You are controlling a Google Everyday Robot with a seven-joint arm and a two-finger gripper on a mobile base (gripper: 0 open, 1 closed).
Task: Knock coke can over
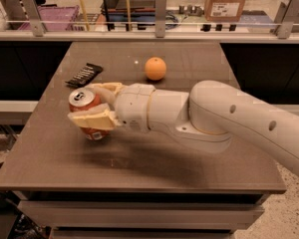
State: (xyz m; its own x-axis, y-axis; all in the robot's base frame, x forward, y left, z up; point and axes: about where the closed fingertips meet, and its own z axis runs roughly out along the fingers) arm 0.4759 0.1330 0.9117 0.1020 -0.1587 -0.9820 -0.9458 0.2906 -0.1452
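Observation:
The coke can (84, 103) is an orange-red can with a silver top, standing on the left part of the brown table (154, 163). It leans with its top towards the left and the camera. My gripper (97, 106) comes in from the right, with one cream finger (92, 119) along the can's near side and the other finger (107, 89) along its far side. The fingers are closed against the can. The can's lower end (95, 133) shows below the near finger.
A round orange fruit (155, 68) lies behind the arm at mid table. A flat black snack wrapper (83, 74) lies at the back left. My thick white arm (214, 118) spans the table's right half. A railing and shelves with boxes stand behind the table.

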